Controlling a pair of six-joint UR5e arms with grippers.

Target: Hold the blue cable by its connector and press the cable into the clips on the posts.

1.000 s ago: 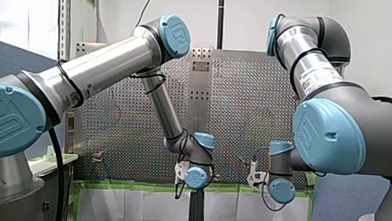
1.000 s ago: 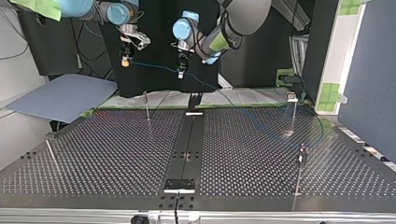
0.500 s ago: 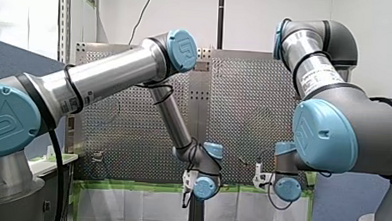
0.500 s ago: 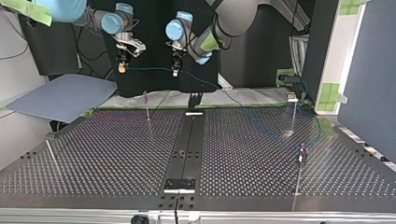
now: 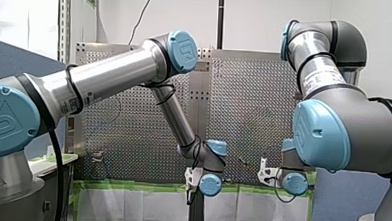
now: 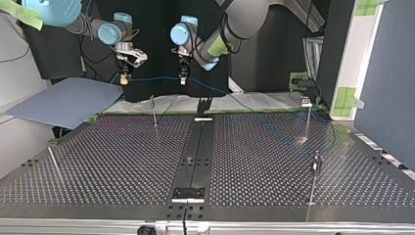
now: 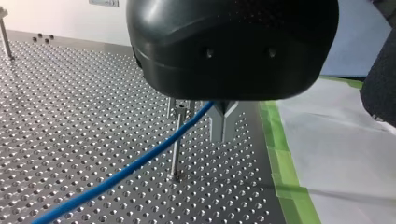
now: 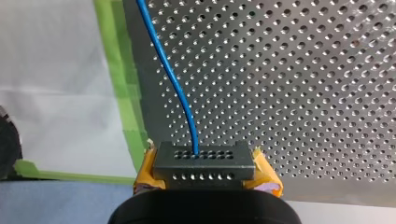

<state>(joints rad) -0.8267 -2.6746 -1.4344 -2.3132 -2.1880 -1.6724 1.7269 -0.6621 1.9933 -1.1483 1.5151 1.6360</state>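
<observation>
Cable point(image 6: 151, 78) is up in the air over the far edge of the table point(image 6: 122, 161), strung roughly level between both tools in the top view. My right tool point(image 8: 205, 175) is clamped on the connector point(image 8: 204, 161). Its yellow pads point(image 8: 145, 170) press both ends of the grey block, and the cable leaves the block's top face and runs ahead over the table beside the green tape point(image 8: 116, 70). In the top view my right tool point(image 6: 125, 79) is at the left and my left tool point(image 6: 182, 79) just right of it. My left tool point(image 7: 201, 116) is narrow, metal fingers point(image 7: 224, 121) pinched around the cable point(image 7: 140, 163), which exits between them and slopes down over the table. In the left wrist view the cable crosses a post point(image 7: 176, 149) just under its clip point(image 7: 181, 109); can't tell whether it touches or is seated. In the top view that post point(image 6: 154, 111) is below and between the tools, near the far edge.
</observation>
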